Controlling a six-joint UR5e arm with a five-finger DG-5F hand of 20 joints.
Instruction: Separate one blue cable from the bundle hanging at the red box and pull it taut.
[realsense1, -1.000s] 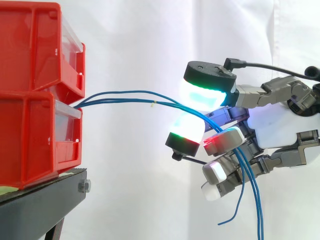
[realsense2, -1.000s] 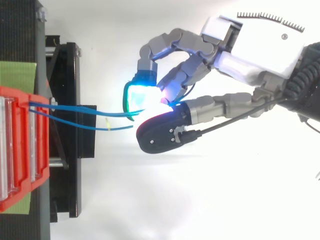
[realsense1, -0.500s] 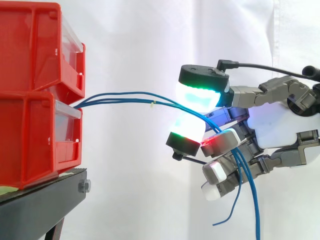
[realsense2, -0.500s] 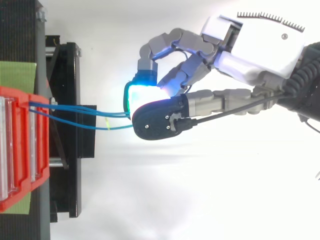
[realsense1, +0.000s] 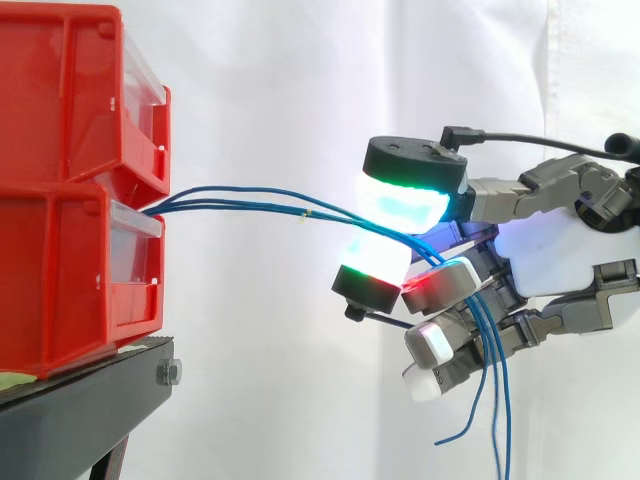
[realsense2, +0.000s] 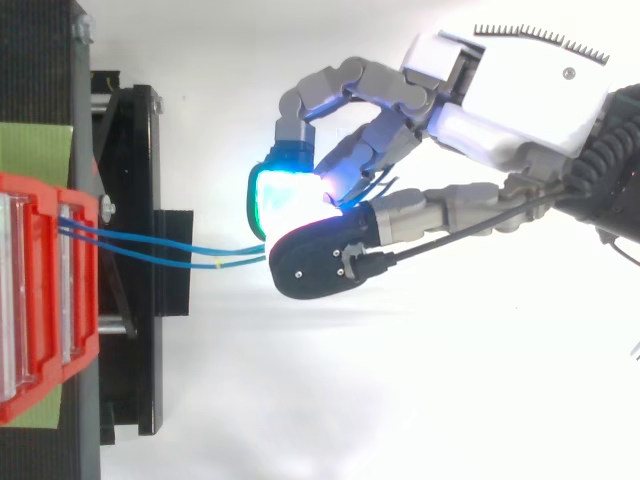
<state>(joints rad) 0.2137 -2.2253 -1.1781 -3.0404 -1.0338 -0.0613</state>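
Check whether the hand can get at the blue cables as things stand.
Likely yes: the blue cables run free through open air from the red bins and pass between the glowing pads of the hand, which pinch them. Nothing blocks the way. Several strands seem caught together, though, not one.

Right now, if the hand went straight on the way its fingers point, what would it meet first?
Probably the front of the red bins, where the blue cables the hand pinches come out; the gap between looks free.
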